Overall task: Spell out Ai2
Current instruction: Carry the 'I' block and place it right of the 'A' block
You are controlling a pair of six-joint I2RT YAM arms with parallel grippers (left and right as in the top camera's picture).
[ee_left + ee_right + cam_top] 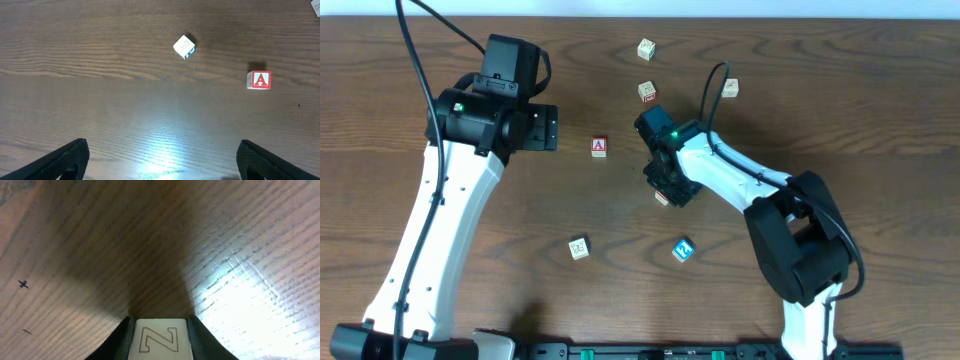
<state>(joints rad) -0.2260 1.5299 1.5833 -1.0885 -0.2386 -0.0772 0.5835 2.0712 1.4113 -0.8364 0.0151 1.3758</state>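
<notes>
right gripper has a cube

my left gripper (162, 161) hangs wide apart over the table (620, 310), likely kept clear. right of it lies the "a" cube (599, 146), letter up, the word's start. the right gripper (665, 192) is squeezed on a white cube (159, 341) showing a red z or sideways n; whether it's the i, i can't tell. the blue cube (683, 249) lies free nearby.
</notes>
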